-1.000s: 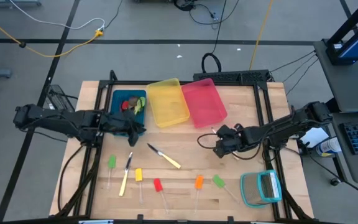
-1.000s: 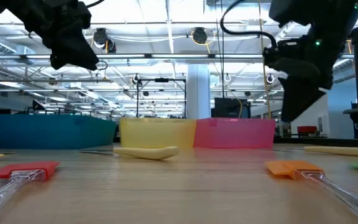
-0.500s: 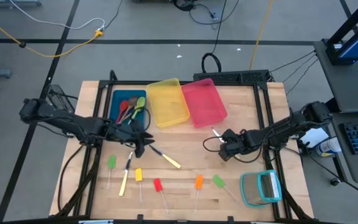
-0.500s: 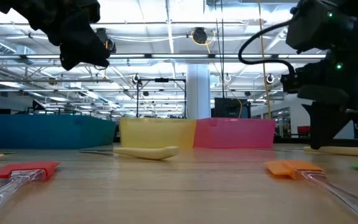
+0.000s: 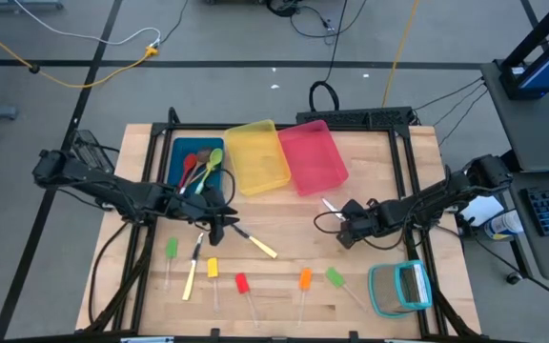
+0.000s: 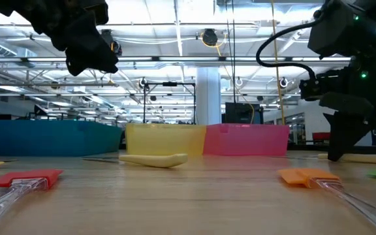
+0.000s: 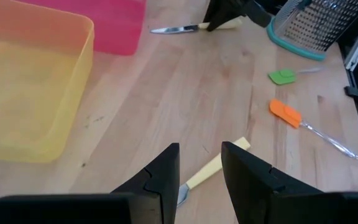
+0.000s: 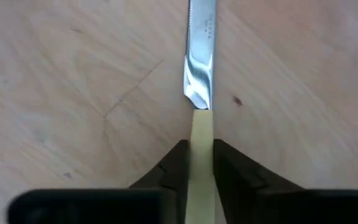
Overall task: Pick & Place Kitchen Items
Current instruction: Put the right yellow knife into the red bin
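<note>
My right gripper [image 5: 348,229] stands low over the table, in front of the pink bin [image 5: 313,155], shut on a yellow-handled knife [image 8: 201,93]. The knife's blade [image 5: 330,204] points toward the pink bin. My left gripper [image 5: 219,221] hovers open, holding nothing, above a second yellow-handled knife [image 5: 254,241], whose handle [image 7: 213,168] shows below its fingers. Red, green and brown spoons [image 5: 200,168] lie in the blue bin [image 5: 181,152]. A third knife [image 5: 193,269] and several coloured-head sticks [image 5: 242,284] lie flat near the front edge. My right gripper pinches the knife's yellow handle [image 8: 202,134] between its two fingers [image 8: 178,163], just behind where the blade begins. The fingers come steeply from above, one on each long side of the handle. The knife lies flat on the table.
The yellow bin [image 5: 257,155] stands between the blue and pink bins at the back. A teal-framed grater [image 5: 400,288] sits at the near right corner. Bare wood lies between the bins and the row of utensils.
My left gripper has left the blue bin and gone toward the near and right, over the middle knife, which uncovers the spoons in the bin. My right gripper has sunk toward the table onto the knife by the pink bin.
</note>
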